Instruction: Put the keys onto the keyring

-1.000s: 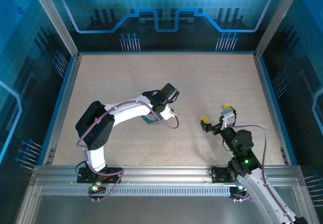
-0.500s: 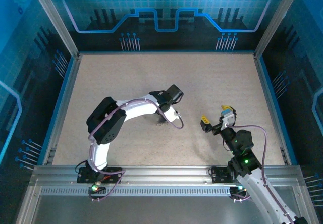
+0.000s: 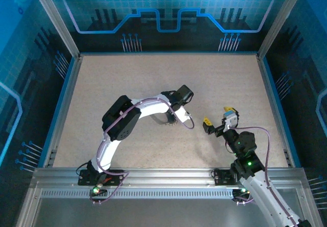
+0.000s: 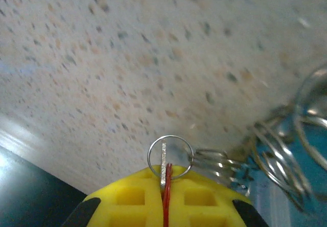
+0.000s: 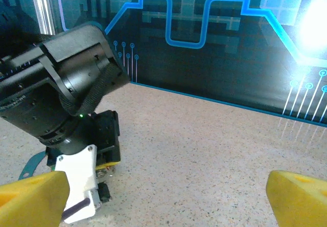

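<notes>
A speckled beige tabletop [image 3: 127, 78] lies inside dark walls lit blue with circuit patterns. From above, two arms are visible. The white left arm [image 3: 148, 108] bends in towards the middle of the table. The right gripper [image 3: 218, 115] sits just to the right of that arm's tip. Its two yellow fingertips [image 3: 207, 120] are spread well apart with nothing between them.

In the left wrist view, the left gripper [image 4: 166, 199] has its two yellow pads pressed together. They pinch one small key with a red head and short grey blade [image 4: 163, 166]. The red head shows as a thin line in the seam, and the blade stands up from it. The blade crosses the opening of one small silvery ring. Whether it passes through the ring cannot be told. To the right of the left gripper, that ring links on into the keyring [image 4: 276, 153], a floppy run of thin silvery wire loops. At least three more loops can be counted, but they are blurred. A teal patch [image 4: 271, 194] lies under them.

In the right wrist view, the right gripper's two pads sit at the bottom corners, fully open and holding nothing. The left arm's black wrist stands to their left, on the tabletop.
</notes>
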Controlling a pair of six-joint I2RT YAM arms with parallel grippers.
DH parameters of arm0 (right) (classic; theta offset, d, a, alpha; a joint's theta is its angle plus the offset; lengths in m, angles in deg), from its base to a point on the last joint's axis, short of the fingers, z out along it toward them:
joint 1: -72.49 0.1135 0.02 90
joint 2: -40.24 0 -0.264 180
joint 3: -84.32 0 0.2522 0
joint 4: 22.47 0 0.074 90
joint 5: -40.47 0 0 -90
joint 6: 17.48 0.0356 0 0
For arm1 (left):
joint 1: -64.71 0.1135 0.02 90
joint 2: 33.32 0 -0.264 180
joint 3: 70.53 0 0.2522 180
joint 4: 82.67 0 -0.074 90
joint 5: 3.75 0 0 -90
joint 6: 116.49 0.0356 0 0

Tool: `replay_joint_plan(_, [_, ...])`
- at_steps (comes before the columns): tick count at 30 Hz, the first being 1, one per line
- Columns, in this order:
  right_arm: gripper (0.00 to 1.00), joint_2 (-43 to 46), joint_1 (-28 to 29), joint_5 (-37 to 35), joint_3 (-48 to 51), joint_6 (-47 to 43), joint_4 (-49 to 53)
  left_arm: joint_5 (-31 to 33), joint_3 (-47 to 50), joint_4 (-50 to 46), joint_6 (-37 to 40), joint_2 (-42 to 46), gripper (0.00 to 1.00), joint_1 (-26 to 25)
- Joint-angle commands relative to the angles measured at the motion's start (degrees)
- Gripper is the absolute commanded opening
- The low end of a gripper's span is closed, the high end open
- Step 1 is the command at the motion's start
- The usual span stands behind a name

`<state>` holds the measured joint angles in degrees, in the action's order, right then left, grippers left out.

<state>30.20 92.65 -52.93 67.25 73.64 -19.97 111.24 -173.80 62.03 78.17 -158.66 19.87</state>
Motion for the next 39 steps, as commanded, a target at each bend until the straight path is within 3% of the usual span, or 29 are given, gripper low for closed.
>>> replay_joint_plan(1, [1.00, 1.1, -0.9, 0.8, 0.3, 0.3, 0.4, -4.0, -3.1, 0.2, -1.5, -2.4, 0.09, -0.5])
replay_joint_plan(6, [1.00, 1.5, -0.9, 0.8, 0.3, 0.4, 0.7, -5.0, -3.9, 3.9, -1.6, -5.1, 0.24, -0.6])
replay_joint_plan(11, [1.00, 2.0, -0.9, 0.6, 0.4, 0.4, 1.0, -11.8, -2.4, 8.0, -7.4, -2.4, 0.50, -0.7])
replay_joint_plan(12, [1.00, 2.0, -0.9, 0.5, 0.5, 0.4, 0.9, -14.1, -2.1, 8.4, -9.3, -1.4, 0.69, -0.7])
replay_joint_plan(13, [1.00, 2.0, -0.9, 0.4, 0.6, 0.4, 0.8, -15.4, -1.3, 10.6, -11.0, -0.3, 0.98, -0.7])
replay_joint_plan(21, [1.00, 2.0, -1.0, 0.5, 0.4, 0.5, 1.0, -19.5, 1.5, 16.1, -22.7, 6.5, 0.99, -0.7])
replay_joint_plan(29, [1.00, -0.9, -0.9, 1.0, -0.4, 0.4, 0.2, -21.2, 10.6, 23.9, -36.5, 18.0, 0.99, 1.0])
replay_joint_plan(34, [1.00, -7.6, -0.9, 2.0, -1.9, 0.0, -3.9, -22.0, 20.7, 30.8, -51.9, 28.8, 0.99, 4.9])
replay_joint_plan(39, [1.00, -16.6, -1.2, 1.7, -5.6, -3.5, -7.5, -26.7, 33.6, 36.5, -70.9, 42.0, 0.99, 12.7])
